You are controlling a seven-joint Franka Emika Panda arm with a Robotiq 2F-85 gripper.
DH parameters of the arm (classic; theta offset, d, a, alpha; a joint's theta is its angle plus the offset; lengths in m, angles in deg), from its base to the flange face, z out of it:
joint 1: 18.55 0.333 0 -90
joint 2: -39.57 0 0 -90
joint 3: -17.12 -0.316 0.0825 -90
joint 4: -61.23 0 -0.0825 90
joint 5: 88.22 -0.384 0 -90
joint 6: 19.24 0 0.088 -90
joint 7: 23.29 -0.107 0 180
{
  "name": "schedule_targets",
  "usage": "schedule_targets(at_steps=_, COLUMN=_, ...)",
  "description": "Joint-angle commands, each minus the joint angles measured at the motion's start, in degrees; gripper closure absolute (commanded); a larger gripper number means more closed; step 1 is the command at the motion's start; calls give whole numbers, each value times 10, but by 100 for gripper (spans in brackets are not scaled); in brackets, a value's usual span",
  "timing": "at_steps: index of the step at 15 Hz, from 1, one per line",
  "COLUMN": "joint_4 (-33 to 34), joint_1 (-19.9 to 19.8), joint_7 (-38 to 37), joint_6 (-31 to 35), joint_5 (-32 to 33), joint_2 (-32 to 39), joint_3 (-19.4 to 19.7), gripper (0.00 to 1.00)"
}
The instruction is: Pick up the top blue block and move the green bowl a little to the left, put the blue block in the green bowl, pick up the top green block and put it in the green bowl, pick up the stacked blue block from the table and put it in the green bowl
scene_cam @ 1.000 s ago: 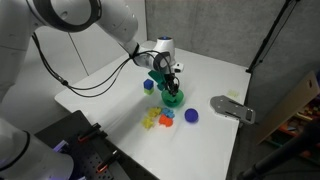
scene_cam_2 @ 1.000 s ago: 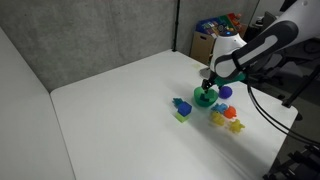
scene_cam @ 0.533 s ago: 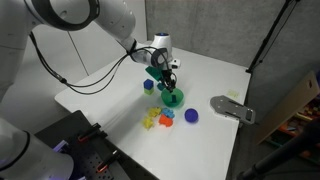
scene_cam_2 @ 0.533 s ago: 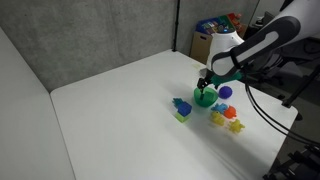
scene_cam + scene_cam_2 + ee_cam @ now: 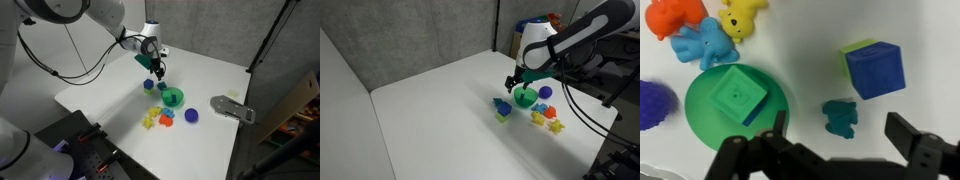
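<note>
Your gripper [image 5: 836, 128] is wide open and empty. The blue block [image 5: 875, 70], upper right, looks light and rigid; pinch opposite flat sides.

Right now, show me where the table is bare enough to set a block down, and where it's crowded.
Widest bare stretch: the white table from the blue cube out to the grey wall. Smaller gap, wrist view: between the yellow toy animal and that cube. Crowded: around the round green plastic bowl, hemmed by the blue textured ball and toy animals.
</note>
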Motion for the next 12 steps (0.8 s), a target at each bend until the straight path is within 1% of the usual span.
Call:
schedule_targets(at_steps=1, joint_4=-12, joint_1=-17, joint_7=68, joint_6=23, joint_5=-34, joint_2=-3, joint_3=-42, gripper=0)
schedule_targets(at_steps=3, joint_4=-15, joint_1=-25, joint_7=108, joint_6=37, joint_5=-49, joint_2=6, joint_3=-62, gripper=0)
schedule_targets(at_steps=5, joint_4=-15, joint_1=-28, joint_7=136, joint_6=31, joint_5=-53, joint_2=16, joint_3=-71, gripper=0)
schedule_targets(at_steps=7, joint_4=-13, joint_1=-20, joint_7=143, joint_6=11, joint_5=-41, joint_2=25, joint_3=-63, gripper=0)
schedule_targets(at_steps=12, joint_4=-3, joint_1=4, joint_7=134, joint_6=-2, joint_5=-8, joint_2=43, joint_3=-43, gripper=0)
